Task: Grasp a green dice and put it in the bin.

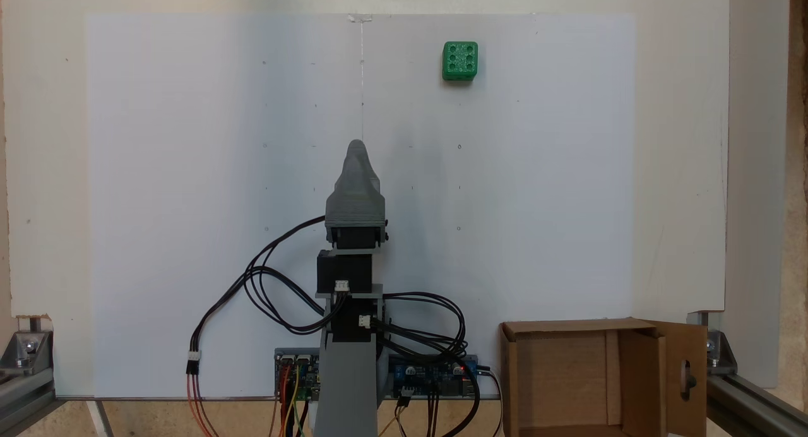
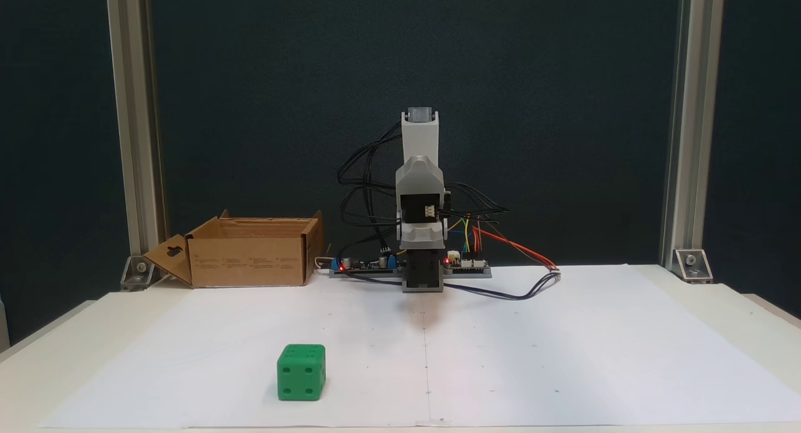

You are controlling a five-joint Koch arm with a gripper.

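The green dice [image 1: 459,61] rests alone on the white paper, far from the arm's base and a little right of the sheet's centre line in a fixed view; from the opposite side the green dice [image 2: 301,371] sits near the front, left of centre. The bin [image 1: 568,326], a brown cardboard box with a keyhole flap, stands beside the arm's base; across the table, the bin [image 2: 250,261] shows at back left. My gripper [image 1: 356,149] is held out in front of the base, well apart from both; its jaws overlap as one grey tip, as at my gripper [image 2: 420,233].
Circuit boards [image 2: 466,267] and loose cables [image 1: 265,285] crowd the arm's base. Aluminium posts [image 2: 128,120] stand at the table's back corners, with brackets [image 1: 25,352] at their feet. The white paper [image 1: 189,172] covers most of the tabletop.
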